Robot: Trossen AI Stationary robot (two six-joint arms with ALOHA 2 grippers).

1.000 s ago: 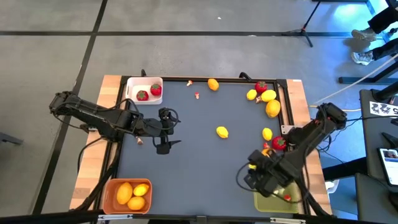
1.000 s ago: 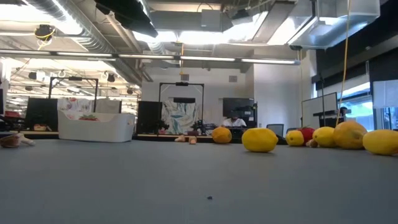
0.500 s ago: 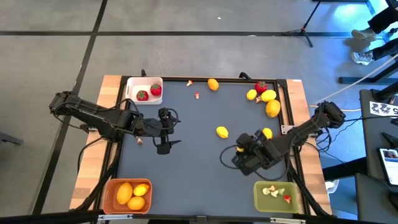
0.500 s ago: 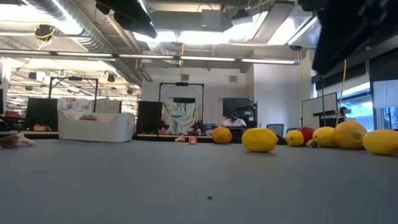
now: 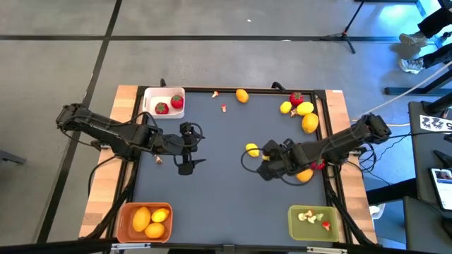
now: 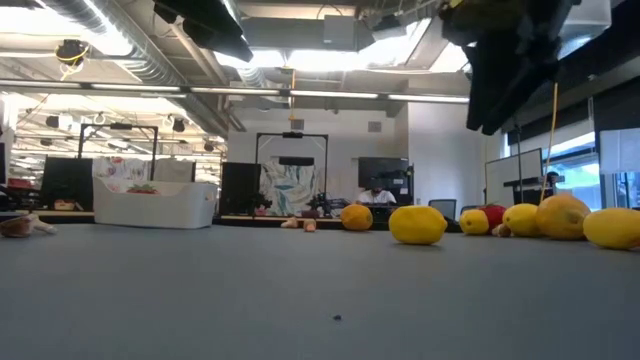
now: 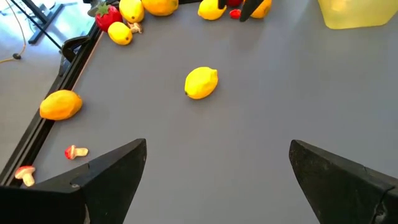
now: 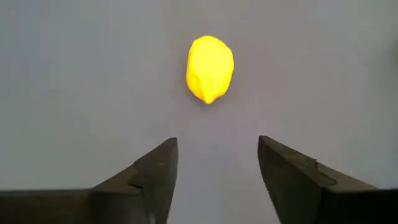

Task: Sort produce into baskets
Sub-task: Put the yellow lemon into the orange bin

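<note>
1. Near edge of the table [image 5: 226, 204]: the orange basket [image 5: 145, 220] sits at the near-left corner with two orange citrus and a lemon inside; the olive-green basket [image 5: 314, 221] sits at the near-right corner, holding pale bits and a red one.
2. Middle, right half: the right gripper [image 5: 265, 159] hangs just beside a lone lemon [image 5: 252, 149] — fingers spread, nothing between them, the lemon lying on the mat ahead of the tips in the right wrist view [image 8: 210, 68].
3. Beside the right arm, near the right edge, an orange citrus [image 5: 304, 174] and a strawberry [image 5: 317, 166] lie partly hidden.
4. Middle, left half: the left gripper [image 5: 188, 152] waits over the mat, fingers wide apart and empty.
5. Far-right corner: a cluster of lemons with one strawberry [image 5: 296, 99].
6. Far edge: an orange citrus [image 5: 242, 95] and two tiny mushroom-like bits [image 5: 223, 108] — apart from each other.
7. Far-left corner: the white basket [image 5: 164, 103] holds two strawberries.
</note>
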